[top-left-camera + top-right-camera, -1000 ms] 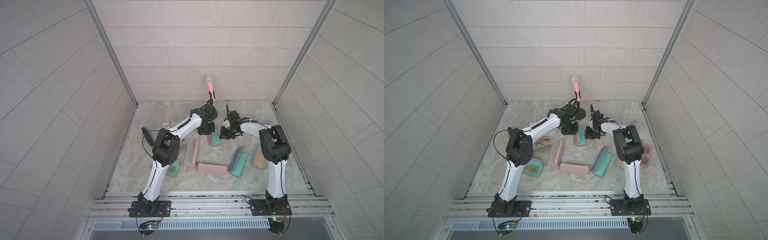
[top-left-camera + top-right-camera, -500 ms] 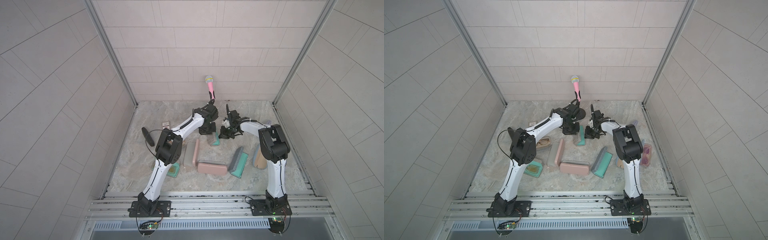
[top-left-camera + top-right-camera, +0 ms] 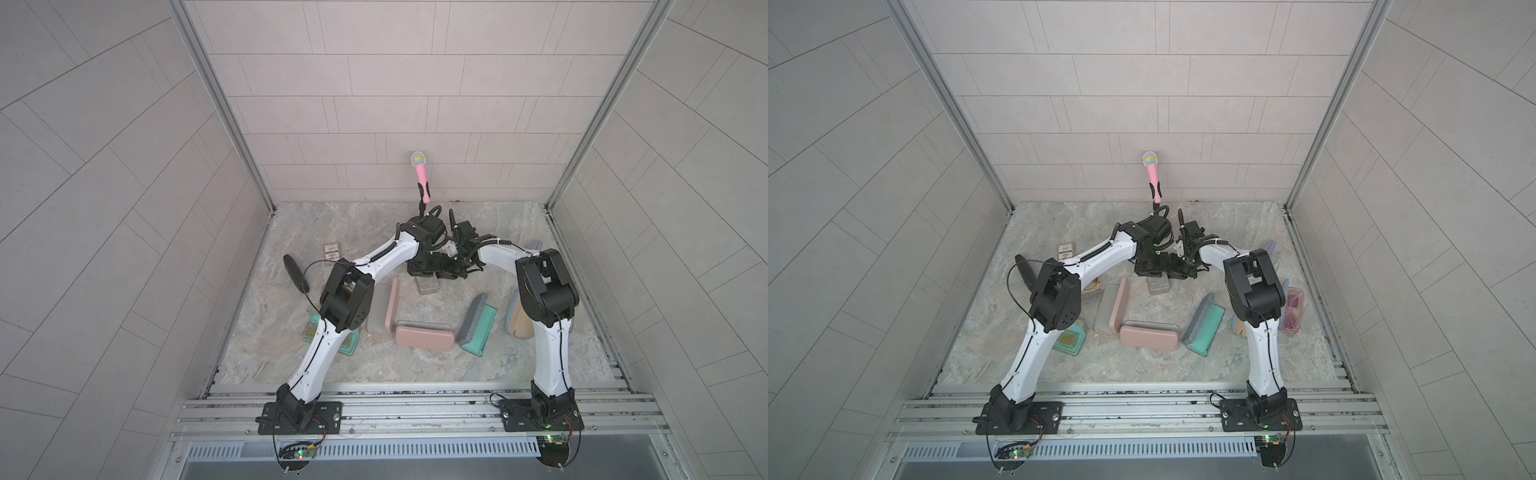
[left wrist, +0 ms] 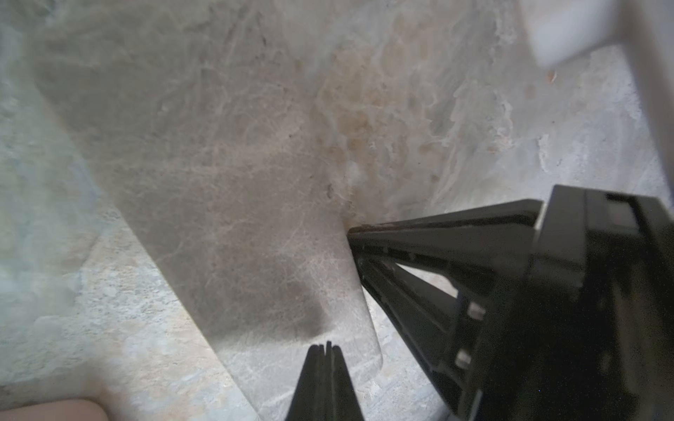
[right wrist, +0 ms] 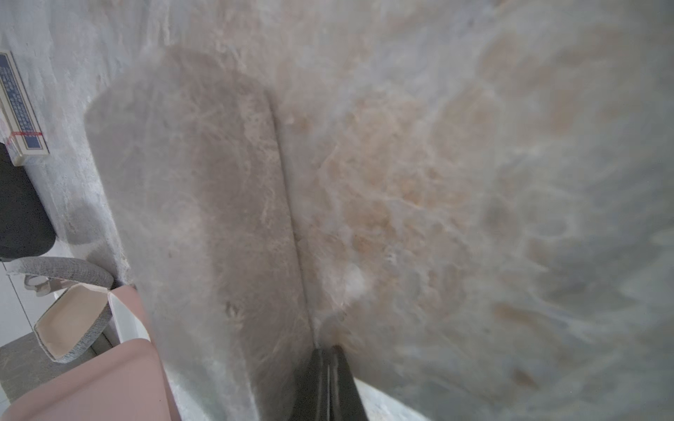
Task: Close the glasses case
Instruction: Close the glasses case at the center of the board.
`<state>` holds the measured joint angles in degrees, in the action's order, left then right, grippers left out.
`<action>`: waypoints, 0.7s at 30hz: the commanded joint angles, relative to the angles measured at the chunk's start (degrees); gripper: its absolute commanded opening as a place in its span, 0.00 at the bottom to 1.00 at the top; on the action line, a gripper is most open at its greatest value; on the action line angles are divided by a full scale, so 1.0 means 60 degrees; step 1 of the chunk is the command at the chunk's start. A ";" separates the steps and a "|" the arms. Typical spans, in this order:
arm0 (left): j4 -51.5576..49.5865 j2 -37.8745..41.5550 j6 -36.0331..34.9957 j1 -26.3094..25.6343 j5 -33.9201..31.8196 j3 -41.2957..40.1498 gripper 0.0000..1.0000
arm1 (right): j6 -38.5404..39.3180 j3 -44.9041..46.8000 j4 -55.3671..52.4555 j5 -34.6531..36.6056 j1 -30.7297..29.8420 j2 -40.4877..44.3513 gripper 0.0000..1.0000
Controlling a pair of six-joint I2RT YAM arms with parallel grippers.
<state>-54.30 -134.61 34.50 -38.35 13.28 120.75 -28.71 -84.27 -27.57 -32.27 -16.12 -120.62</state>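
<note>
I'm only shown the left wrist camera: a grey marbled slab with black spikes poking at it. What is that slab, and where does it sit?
Observer: In a top view it is a small marble-patterned glasses case. It lies flat at the back middle of the table, and the left arm and right arm meet over it.
Operator: Is it the only case out there?
Observer: No. Nearer the front, toward the right arm's side, a teal-lined case lies open with its grey lid raised.
</note>
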 commanded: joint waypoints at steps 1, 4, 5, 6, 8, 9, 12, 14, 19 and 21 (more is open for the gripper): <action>-0.0425 0.1003 -0.0130 0.0276 -0.0429 0.0166 0.00 | 0.0137 0.0168 -0.0502 0.0828 -0.0022 0.0935 0.16; -0.0395 0.2019 -0.0196 0.0638 -0.0622 -0.0291 0.06 | 0.0346 0.0246 -0.0863 0.1243 -0.0092 0.1508 0.25; -0.0282 0.2441 -0.0215 0.0804 -0.0688 -0.0569 0.19 | 0.0442 0.0253 -0.1010 0.1410 -0.0156 0.1676 0.30; -0.0191 0.2846 -0.0253 0.0939 -0.0731 -0.0866 0.31 | 0.0542 0.0253 -0.1149 0.1574 -0.0222 0.1838 0.36; 0.0042 0.3731 -0.0309 0.1298 -0.0769 -0.1591 0.45 | 0.0765 0.0211 -0.1457 0.1993 -0.0460 0.2113 0.49; 0.0132 0.4126 -0.0341 0.1472 -0.0764 -0.1952 0.55 | 0.0851 0.0178 -0.1617 0.2208 -0.0594 0.2219 0.54; 0.0402 0.5255 -0.0447 0.2000 -0.0814 -0.3183 0.78 | 0.1193 -0.0048 -0.2170 0.2994 -0.1248 0.2413 0.74; 0.0604 0.5947 -0.0455 0.2354 -0.0868 -0.4092 0.88 | 0.1307 -0.0220 -0.2462 0.3575 -0.1742 0.2414 0.99; 0.1286 0.7341 -0.0419 0.3186 -0.0514 -0.6123 0.96 | 0.1255 -0.0629 -0.2826 0.4048 -0.2511 0.1918 1.00; 0.1466 0.7773 -0.0432 0.3509 -0.0417 -0.6690 0.96 | 0.1213 -0.0844 -0.2966 0.4315 -0.2698 0.1638 1.00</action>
<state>-47.64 -90.80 32.16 -19.09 9.87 84.09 -22.13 -87.57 -41.80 -11.16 -31.81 -108.36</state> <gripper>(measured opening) 0.958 0.996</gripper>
